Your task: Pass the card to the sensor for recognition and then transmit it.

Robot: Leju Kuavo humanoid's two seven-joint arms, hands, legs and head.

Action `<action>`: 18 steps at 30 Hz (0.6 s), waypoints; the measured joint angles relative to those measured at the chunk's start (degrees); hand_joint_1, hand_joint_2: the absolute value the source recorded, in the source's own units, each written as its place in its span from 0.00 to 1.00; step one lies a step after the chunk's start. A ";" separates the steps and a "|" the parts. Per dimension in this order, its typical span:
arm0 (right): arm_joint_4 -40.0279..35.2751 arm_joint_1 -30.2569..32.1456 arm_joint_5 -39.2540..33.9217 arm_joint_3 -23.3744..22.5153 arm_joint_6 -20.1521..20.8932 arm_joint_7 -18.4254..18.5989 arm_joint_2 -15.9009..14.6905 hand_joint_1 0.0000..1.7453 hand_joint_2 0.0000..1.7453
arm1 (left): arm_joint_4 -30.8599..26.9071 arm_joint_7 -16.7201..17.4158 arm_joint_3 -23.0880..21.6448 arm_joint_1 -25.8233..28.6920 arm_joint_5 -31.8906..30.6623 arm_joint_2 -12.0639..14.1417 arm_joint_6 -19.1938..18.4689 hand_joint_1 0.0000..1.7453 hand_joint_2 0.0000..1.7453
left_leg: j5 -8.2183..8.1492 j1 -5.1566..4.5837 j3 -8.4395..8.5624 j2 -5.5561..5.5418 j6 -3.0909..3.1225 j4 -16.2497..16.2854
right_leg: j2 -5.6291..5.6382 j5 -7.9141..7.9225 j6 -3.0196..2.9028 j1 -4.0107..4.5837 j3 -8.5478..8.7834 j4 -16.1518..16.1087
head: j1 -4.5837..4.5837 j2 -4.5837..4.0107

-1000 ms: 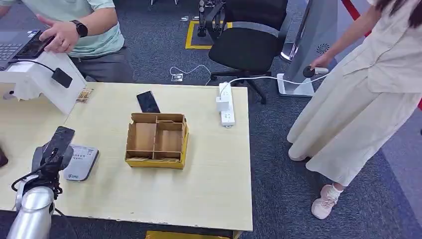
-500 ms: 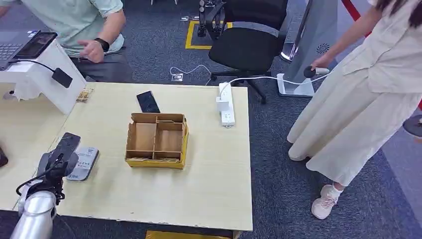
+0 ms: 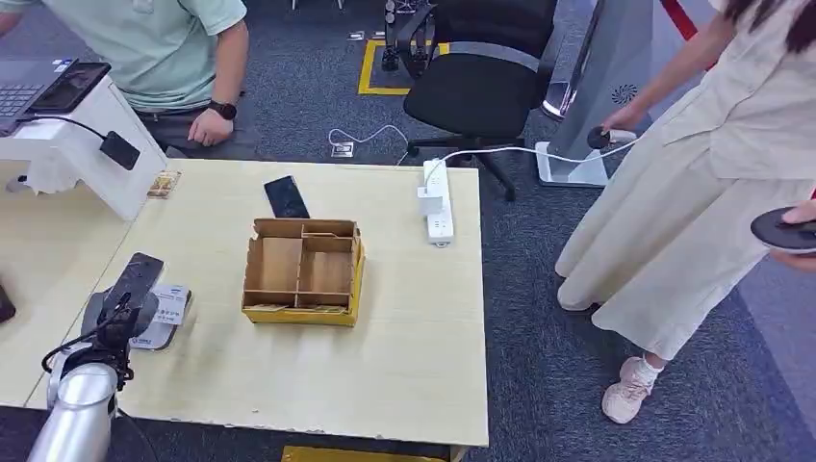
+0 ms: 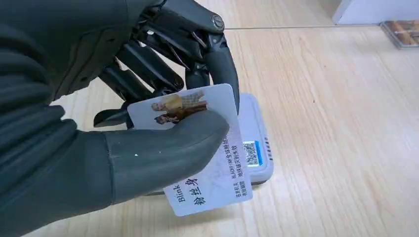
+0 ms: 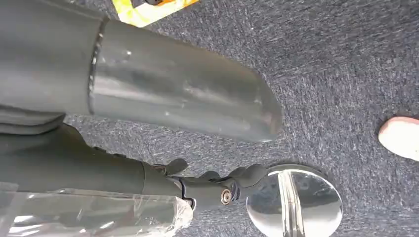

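My left hand [image 3: 123, 310] hangs over the near-left part of the worktop [image 3: 404, 346], its fingers [image 4: 217, 59] and thumb pinching the card [image 4: 207, 163]. In the left wrist view the card is white, with a small printed picture at one end and lines of print along the other; the thumb lies across its face and the dark fingers curl behind it. The card is held just above the sensor [image 4: 257, 148], a flat grey reader with a blue code label, which lies on the worktop directly beneath my hand [image 3: 165, 310]. Whether card and sensor touch, I cannot tell.

Toward the middle of the worktop stands a brown cardboard organizer [image 3: 304, 271] with several compartments on a yellow base. Behind it lies a black phone [image 3: 286, 196]. At the far right edge lies a white power strip [image 3: 438, 202].

My right hand [image 5: 188, 103] hangs beside my body over grey carpet, thumb extended, nothing between its fingers. A seated person [image 3: 164, 48] is behind the worktop at left; a standing person in pale clothes [image 3: 693, 192] is at right.
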 joint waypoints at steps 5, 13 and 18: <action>0.07 0.01 -0.63 0.00 0.00 -0.41 -0.02 0.00 0.00 | 0.98 -0.63 -0.52 -1.26 -0.65 -0.52 1.37 1.00 1.00 | 0.00 0.00 0.00 0.00 0.00 0.00 | 0.00 0.00 0.00 0.00 0.00 0.00 | 0.00 0.00; 0.20 -0.01 -1.75 0.00 0.00 -0.70 -0.02 0.00 0.00 | 2.38 -1.46 -0.98 -2.36 -1.31 -1.07 3.19 1.00 1.00 | 0.00 0.00 0.00 0.00 0.00 0.00 | 0.00 0.00 0.00 0.00 0.00 0.00 | 0.00 0.00; 0.26 0.00 -2.08 0.00 0.00 -0.79 -0.07 0.00 0.00 | 2.86 -1.49 -1.05 -2.55 -1.49 -1.07 3.61 1.00 1.00 | 0.00 0.00 0.00 0.01 0.00 0.00 | 0.02 0.00 0.00 0.00 0.00 0.00 | 0.00 0.00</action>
